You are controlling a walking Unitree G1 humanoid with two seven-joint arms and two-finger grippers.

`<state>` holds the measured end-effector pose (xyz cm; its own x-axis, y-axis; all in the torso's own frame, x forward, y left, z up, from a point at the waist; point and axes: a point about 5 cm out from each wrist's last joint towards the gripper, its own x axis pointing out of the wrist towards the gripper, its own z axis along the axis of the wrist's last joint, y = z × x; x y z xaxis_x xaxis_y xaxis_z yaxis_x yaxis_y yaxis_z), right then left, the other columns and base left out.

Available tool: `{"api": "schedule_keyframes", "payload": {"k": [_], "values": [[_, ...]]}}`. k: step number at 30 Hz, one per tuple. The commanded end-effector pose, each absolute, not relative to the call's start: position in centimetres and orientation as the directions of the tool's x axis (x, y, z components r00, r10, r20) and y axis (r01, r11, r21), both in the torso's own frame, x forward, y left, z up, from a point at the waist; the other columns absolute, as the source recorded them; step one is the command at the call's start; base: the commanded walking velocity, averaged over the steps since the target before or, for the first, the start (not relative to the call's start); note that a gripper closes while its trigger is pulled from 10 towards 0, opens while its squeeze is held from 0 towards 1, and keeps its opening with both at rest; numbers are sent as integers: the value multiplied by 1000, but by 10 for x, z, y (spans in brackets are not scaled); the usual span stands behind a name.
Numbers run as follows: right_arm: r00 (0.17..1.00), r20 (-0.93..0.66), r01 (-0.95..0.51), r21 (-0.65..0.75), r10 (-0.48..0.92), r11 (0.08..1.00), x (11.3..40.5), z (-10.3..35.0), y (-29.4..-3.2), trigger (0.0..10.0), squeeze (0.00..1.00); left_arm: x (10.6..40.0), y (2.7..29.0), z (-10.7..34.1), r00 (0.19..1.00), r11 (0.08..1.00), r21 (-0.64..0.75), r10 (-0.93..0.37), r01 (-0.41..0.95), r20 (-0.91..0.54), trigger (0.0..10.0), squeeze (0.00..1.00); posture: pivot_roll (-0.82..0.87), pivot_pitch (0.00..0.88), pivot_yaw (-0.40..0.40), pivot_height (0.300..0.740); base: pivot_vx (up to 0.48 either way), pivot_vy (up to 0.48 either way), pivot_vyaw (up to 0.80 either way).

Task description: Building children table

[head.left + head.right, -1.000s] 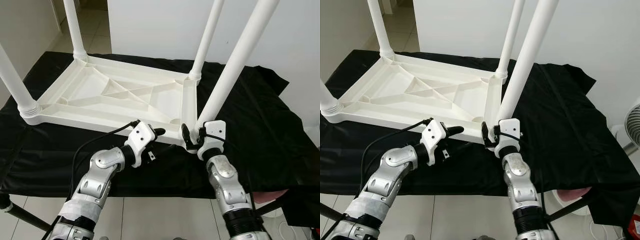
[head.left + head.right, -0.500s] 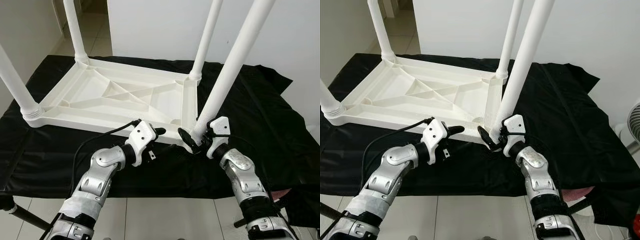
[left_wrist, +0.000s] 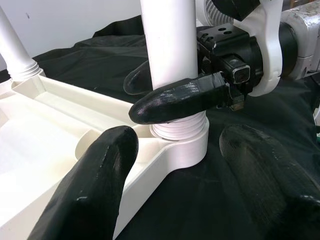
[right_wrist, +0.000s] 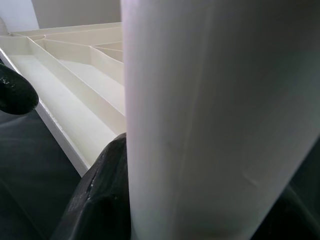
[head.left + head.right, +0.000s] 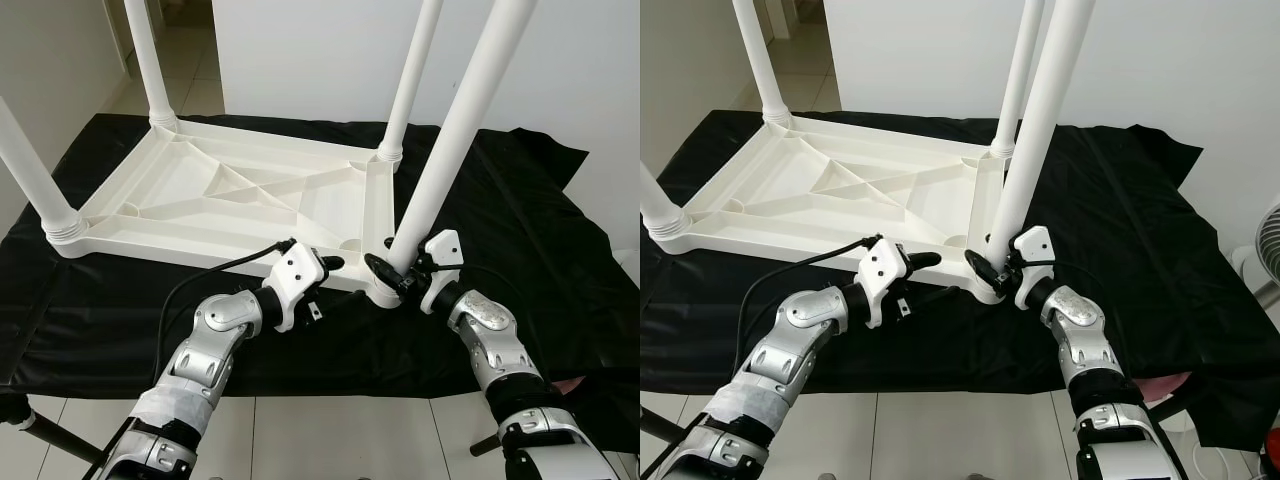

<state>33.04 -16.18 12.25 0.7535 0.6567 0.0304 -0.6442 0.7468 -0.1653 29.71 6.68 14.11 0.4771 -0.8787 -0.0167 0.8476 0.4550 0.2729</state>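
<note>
Down at the near right corner of the upturned children's table top (image 5: 230, 195), the right gripper (image 5: 388, 277) is clamped on the base of the nearest white leg (image 5: 450, 130), one black finger (image 3: 175, 102) wrapped across the front of the tube and the other behind it, just above the ribbed collar where the leg enters the corner socket (image 3: 182, 145). From the right wrist view the leg (image 4: 220, 120) stands right against the camera, with a black finger (image 4: 102, 195) pressed to its side.

Beside that same corner, the left gripper (image 5: 325, 268) hovers at the near long edge of the table top, its two fingers (image 3: 95, 185) spread apart and holding nothing, pointed toward the socket. A black cable (image 5: 215, 275) loops from the left wrist back over the silver forearm.

Beyond the grasped corner, the table top lies underside up, its cross-braced ribs showing, on a black cloth (image 5: 520, 230) that covers the supporting surface. Three more white legs rise from the other corners: one at the far right (image 5: 405, 90), one at the far left (image 5: 145, 60) and one at the near left (image 5: 35, 170). White tiled floor (image 5: 330, 435) shows below the cloth's near edge, and a white wall (image 5: 320, 50) stands behind the table top.
</note>
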Motion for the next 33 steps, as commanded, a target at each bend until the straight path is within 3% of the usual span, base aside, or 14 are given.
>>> {"api": "schedule_keyframes", "payload": {"k": [1, 3, 4, 23, 25, 26, 28, 33], "values": [[750, -19, -652, -191, 661, 734, 328, 114, -164, 4471, 0, 299, 66, 141, 486, 461, 283, -874, 841, -20, 10000, 0, -68, 0, -32, 740, 0, 0, 0], [762, -14, -638, -190, 648, 746, 329, 115, -165, 4471, 0, 299, 66, 141, 487, 463, 282, -873, 841, -18, 10000, 0, -68, 0, -32, 740, 0, 0, 0], [774, -10, -623, -188, 633, 759, 330, 114, -167, 10000, 0, 300, 66, 141, 490, 468, 279, -871, 839, -14, 10000, 0, -66, 0, -35, 740, 0, 0, 0], [914, 125, -372, -119, 386, 920, 317, 119, -141, 10000, 0, 300, 76, 142, 524, 510, 242, -852, 825, 6, 10000, 0, -53, 0, -41, 740, 0, 0, 0], [929, 130, -336, -97, 347, 937, 315, 119, -139, 10000, 0, 300, 76, 142, 525, 511, 241, -851, 825, 7, 10000, 0, -56, 0, -39, 740, 0, 0, 0], [970, 143, -191, -64, 199, 979, 309, 121, -134, 10000, 0, 301, 78, 143, 530, 515, 242, -848, 822, 7, 10000, 0, -55, 0, -47, 740, 0, 0, 0], [983, 151, -95, -49, 102, 994, 304, 122, -132, 10000, 0, 301, 78, 144, 532, 517, 244, -847, 820, 9, 10000, 0, -55, 0, -47, 740, 0, 0, 0], [989, 131, -69, -10, 70, 998, 299, 121, -122, 10000, 0, 301, 79, 144, 534, 521, 241, -845, 819, 11, 10000, 0, -58, 0, -46, 740, 0, 0, 0]]}}
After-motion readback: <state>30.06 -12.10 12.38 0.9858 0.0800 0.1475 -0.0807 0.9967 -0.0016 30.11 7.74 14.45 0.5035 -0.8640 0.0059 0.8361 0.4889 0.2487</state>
